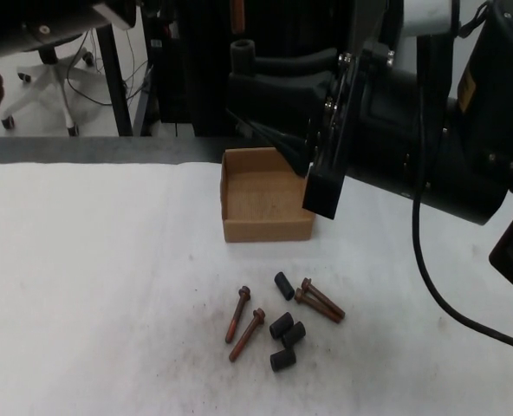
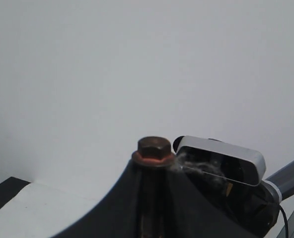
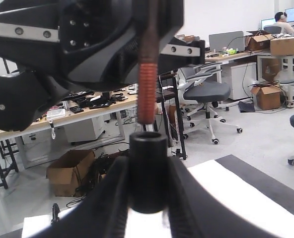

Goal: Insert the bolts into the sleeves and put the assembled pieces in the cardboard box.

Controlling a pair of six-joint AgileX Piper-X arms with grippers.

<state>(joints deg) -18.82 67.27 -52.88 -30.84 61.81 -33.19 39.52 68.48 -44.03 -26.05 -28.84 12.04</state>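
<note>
White-covered desk (image 1: 92, 286) here, cardboard box (image 1: 265, 230) at the back, loose bolts (image 1: 239, 314) and sleeves (image 1: 282, 325) in front. Left gripper (image 2: 153, 171) clamps a bolt (image 2: 154, 148), its threaded tip just above the black sleeve (image 3: 148, 173) pinched in the right gripper (image 3: 148, 163).

Matte black arm housings (image 1: 438, 139), black tapered jaws, silver strip (image 3: 8, 29) with screws (image 3: 45, 33), black cable (image 1: 415, 217), silver-cased camera (image 2: 221, 157), yellow label (image 1: 467, 87)

Metal bolt (image 2: 154, 148) rusty, threaded; sleeve (image 3: 148, 171) smooth matt black; box (image 1: 268, 230) cardboard; bench cover (image 1: 92, 286) matt, cloth-like, smudged.
</note>
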